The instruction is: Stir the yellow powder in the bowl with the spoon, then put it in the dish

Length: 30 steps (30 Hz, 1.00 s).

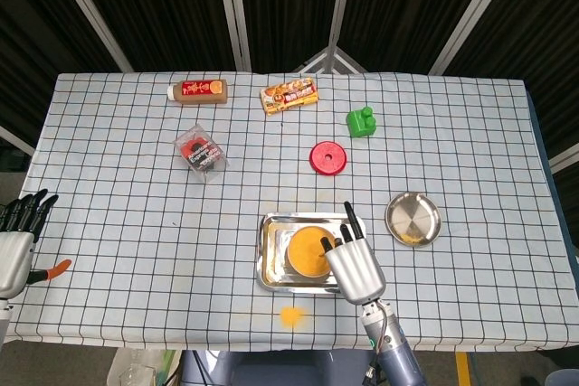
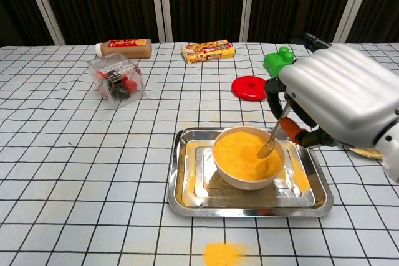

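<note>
— Head view, far left: left hand [image 1: 16, 240] noted at table edge, fingers apart, holding nothing.

— Chest view, centre to right: bowl [image 2: 249, 158] of yellow powder [image 2: 243, 151] seated in tray [image 2: 187, 194]; spoon [image 2: 273, 141] dipped in, pinched by right hand [image 2: 340, 101]. Dish [image 1: 413, 219] right of tray.
</note>
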{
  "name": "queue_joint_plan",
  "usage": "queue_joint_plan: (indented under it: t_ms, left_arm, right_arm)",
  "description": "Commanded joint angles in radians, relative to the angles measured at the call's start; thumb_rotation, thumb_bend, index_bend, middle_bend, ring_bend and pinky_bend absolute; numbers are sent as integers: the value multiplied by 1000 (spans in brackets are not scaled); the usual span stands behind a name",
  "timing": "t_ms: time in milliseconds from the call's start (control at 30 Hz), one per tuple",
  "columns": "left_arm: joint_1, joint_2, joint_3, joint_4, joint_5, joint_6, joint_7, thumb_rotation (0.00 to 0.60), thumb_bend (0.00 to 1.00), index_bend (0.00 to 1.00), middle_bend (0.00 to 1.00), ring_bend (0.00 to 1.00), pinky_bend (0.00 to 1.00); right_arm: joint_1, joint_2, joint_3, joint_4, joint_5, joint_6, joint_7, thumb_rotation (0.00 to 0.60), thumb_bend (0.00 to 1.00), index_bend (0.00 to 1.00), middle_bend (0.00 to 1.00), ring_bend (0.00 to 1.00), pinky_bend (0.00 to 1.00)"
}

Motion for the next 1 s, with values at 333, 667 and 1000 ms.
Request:
queue_joint_plan:
  t_ms: [333,667,1000]
  left_arm:
    - [-1,-1,-1,1,-3,-3,1,600,0,0,0,0,0]
    - [-1,-1,-2,2,-5,-4,1,600,0,0,0,0,0]
    - [-2,-1,-1,3,-7,-6,1,600,0,0,0,0,0]
  right_arm:
    - [-26,-2,-29,19,20,-6,15,600,754,915,778,404,0]
    - [-10,-44,2,73,29,-27,61,600,756,916,779,416,0]
    - [25,-85,53,106,31,-43,69,600,758,916,779,418,0]
